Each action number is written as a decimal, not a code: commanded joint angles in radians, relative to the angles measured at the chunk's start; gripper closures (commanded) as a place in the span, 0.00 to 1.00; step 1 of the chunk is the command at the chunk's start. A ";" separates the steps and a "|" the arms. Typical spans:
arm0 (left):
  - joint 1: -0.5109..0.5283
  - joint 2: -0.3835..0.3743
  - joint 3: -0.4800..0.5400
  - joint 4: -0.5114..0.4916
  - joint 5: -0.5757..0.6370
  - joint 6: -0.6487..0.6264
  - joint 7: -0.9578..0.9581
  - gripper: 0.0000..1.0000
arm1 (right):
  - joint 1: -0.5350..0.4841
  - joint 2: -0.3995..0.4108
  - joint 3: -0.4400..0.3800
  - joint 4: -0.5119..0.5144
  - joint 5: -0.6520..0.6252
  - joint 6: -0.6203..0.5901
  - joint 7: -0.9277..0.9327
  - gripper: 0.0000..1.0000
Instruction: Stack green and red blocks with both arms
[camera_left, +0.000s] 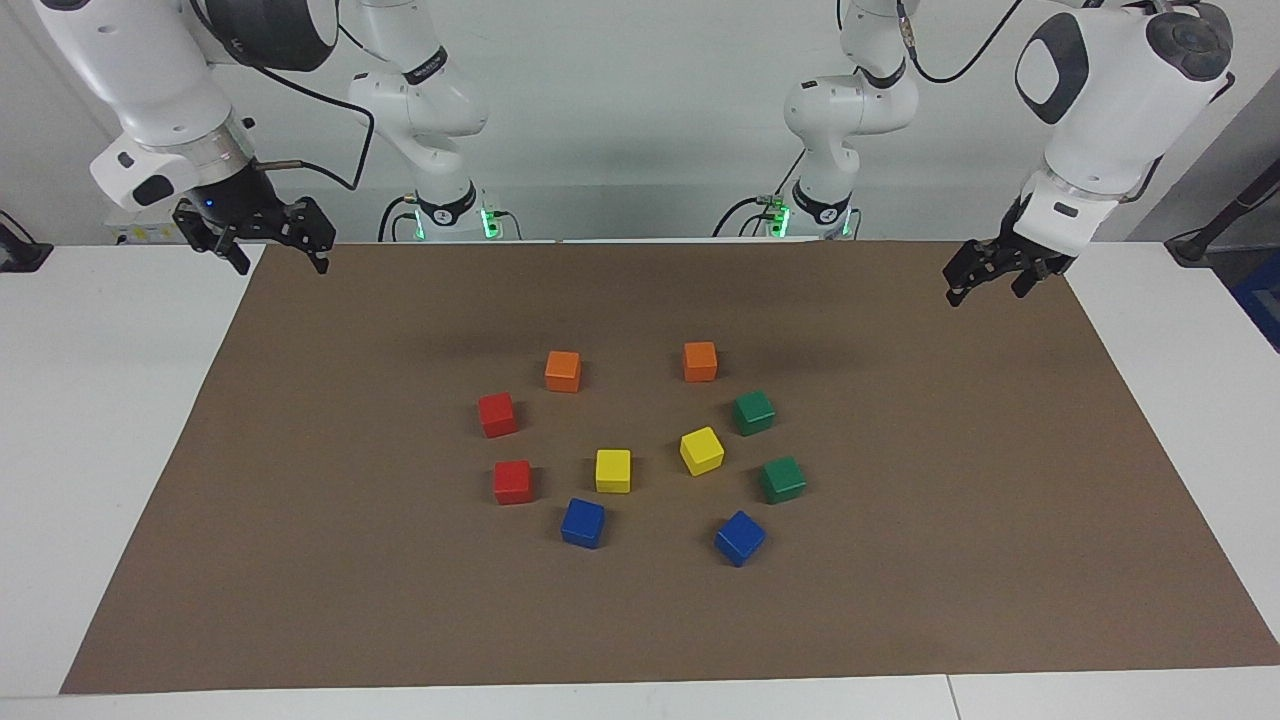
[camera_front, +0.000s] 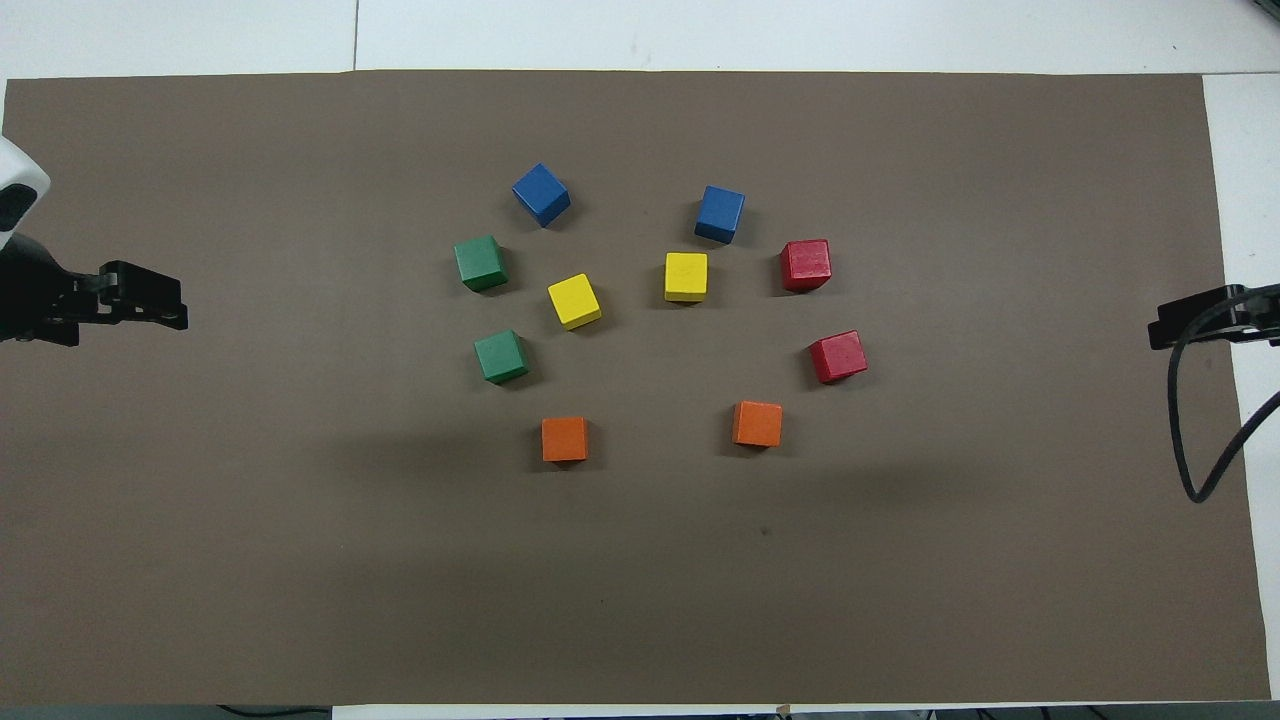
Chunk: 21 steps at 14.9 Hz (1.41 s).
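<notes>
Two green blocks (camera_left: 753, 412) (camera_left: 782, 479) lie apart on the brown mat toward the left arm's end of the cluster, also seen from overhead (camera_front: 501, 357) (camera_front: 480, 263). Two red blocks (camera_left: 497, 414) (camera_left: 512, 481) lie apart toward the right arm's end (camera_front: 838, 357) (camera_front: 806, 265). None is stacked. My left gripper (camera_left: 985, 290) (camera_front: 160, 305) hangs open and empty over the mat's edge at its own end. My right gripper (camera_left: 280, 258) (camera_front: 1170, 325) hangs open and empty over the mat's edge at the other end. Both are well away from the blocks.
Two orange cubes (camera_left: 563, 370) (camera_left: 700, 361) sit nearest the robots. Two yellow cubes (camera_left: 613, 470) (camera_left: 701, 450) lie in the middle of the ring, and two blue cubes (camera_left: 583, 522) (camera_left: 739, 537) farthest out. The brown mat (camera_left: 300, 550) covers most of the white table (camera_left: 90, 420).
</notes>
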 joint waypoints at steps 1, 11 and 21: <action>0.013 0.012 -0.011 0.018 0.016 0.006 0.014 0.00 | -0.015 -0.028 0.010 -0.029 0.012 0.001 -0.016 0.00; 0.012 0.013 -0.008 0.019 0.018 0.004 0.004 0.00 | -0.007 -0.028 0.010 -0.029 0.010 0.003 -0.014 0.00; -0.123 0.097 -0.012 0.006 -0.022 0.105 -0.285 0.00 | -0.007 -0.028 0.010 -0.031 0.012 0.003 -0.014 0.00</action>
